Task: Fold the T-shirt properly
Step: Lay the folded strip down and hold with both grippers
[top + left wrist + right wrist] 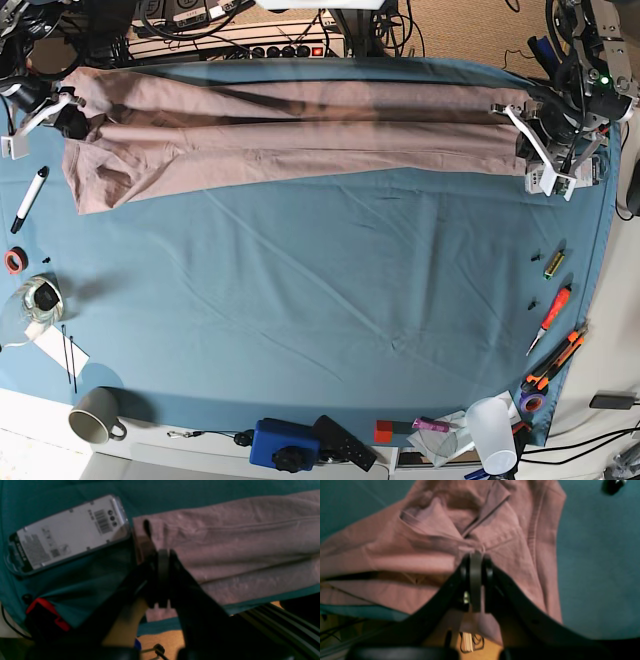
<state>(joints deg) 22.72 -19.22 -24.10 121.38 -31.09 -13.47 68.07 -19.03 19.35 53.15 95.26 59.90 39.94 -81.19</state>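
Observation:
The dusty-pink T-shirt (290, 130) lies stretched in a long band along the far edge of the teal table cloth (320, 290). In the base view my left gripper (505, 112) holds its right end and my right gripper (66, 104) holds its left end. The left wrist view shows the left gripper (162, 552) shut on the edge of the T-shirt (237, 550). In the right wrist view the right gripper (476, 553) is shut on bunched, folded fabric of the T-shirt (420, 555).
A clear blister pack (70, 532) lies beside the shirt's end. A marker (28, 198), tape roll (14, 260) and mug (95, 425) sit at the left. A screwdriver and other small items line the right edge. A blue box (285, 445) and plastic cup (492, 430) stand at the front.

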